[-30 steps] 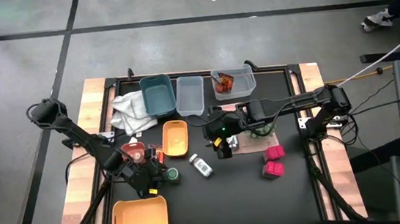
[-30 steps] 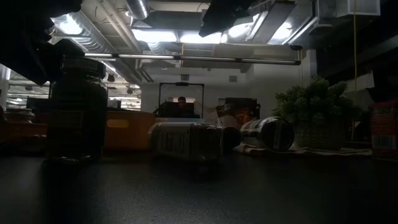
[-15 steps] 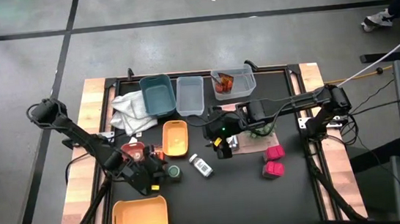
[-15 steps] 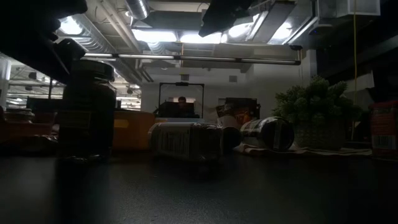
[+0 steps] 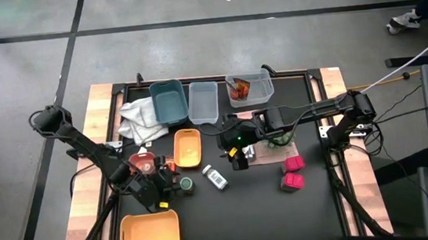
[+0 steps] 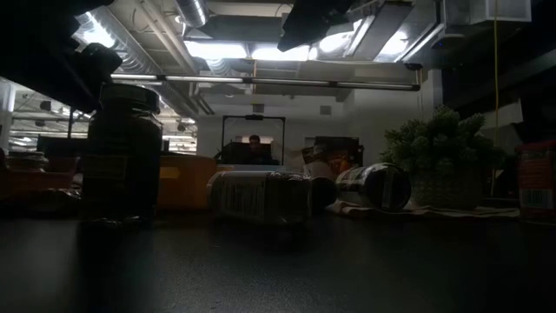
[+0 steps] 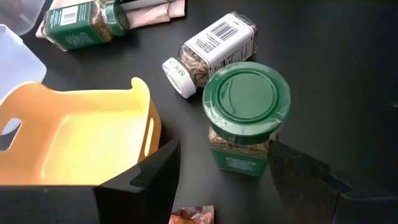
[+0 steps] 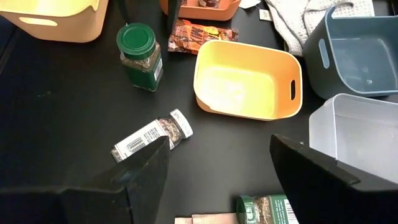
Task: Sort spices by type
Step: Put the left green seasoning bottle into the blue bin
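A green-lidded spice jar (image 7: 247, 115) stands upright on the black table (image 5: 262, 210), also seen from above (image 5: 185, 185) and at table height (image 6: 122, 152). My left gripper (image 7: 224, 162) is open, with the jar ahead of its fingers. A white labelled bottle (image 7: 211, 53) lies on its side beyond it. Another green-labelled jar (image 7: 81, 28) lies on a pink cloth. My right gripper (image 8: 217, 180) hangs open above the table's middle (image 5: 237, 155), with nothing between its fingers. Two magenta boxes (image 5: 291, 171) lie toward the right. My left gripper comes at the jar slanting down from the near left. Its fingers are well above the table, with the jar ahead of them. Whether one finger touches the jar's wall, I cannot tell. The other finger stays apart from the jar.
A small orange bin (image 5: 187, 148) stands just beyond the jar, a larger one (image 5: 150, 232) at the near left, and a red tray (image 5: 143, 162) beside my left arm. Teal and clear bins (image 5: 185, 103), a bin holding packets (image 5: 249, 89), a towel (image 5: 141, 119) and a plant (image 6: 443, 148) stand farther off.
The green-lidded jar has slid a little toward the table's right, staying upright, while my left gripper turned at the wrist beside it. Its fingers have kept the same gap.
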Action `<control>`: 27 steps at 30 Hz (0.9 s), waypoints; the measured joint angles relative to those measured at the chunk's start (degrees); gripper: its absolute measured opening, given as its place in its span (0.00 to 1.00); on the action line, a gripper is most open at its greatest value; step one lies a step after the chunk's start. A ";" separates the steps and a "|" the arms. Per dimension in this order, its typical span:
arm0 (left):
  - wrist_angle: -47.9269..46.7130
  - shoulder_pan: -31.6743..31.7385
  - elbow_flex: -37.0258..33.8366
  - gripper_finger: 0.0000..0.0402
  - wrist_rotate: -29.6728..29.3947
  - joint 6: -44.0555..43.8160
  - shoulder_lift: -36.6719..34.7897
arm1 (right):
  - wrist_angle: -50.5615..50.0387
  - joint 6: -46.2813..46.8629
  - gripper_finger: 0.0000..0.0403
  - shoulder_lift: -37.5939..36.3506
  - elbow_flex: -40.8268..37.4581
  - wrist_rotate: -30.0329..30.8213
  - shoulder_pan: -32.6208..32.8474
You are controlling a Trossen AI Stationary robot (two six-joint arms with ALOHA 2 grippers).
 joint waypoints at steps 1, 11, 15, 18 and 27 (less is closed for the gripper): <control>0.02 0.00 0.00 0.56 0.00 -0.17 0.00 | 0.00 0.00 0.68 0.00 0.00 0.00 0.02; 0.17 -0.02 0.00 0.56 0.00 1.45 0.00 | 0.00 0.00 0.68 0.00 0.00 0.00 0.02; 0.28 -0.02 0.00 0.56 -0.43 1.63 0.00 | 0.00 0.00 0.68 0.00 0.00 0.00 0.02; 0.92 -0.02 0.00 0.56 -0.83 3.83 0.00 | 0.00 0.00 0.68 0.00 0.00 0.00 0.02; 0.93 -0.09 -0.02 0.56 -0.71 1.50 0.00 | -0.02 0.00 0.68 0.00 0.00 0.00 0.02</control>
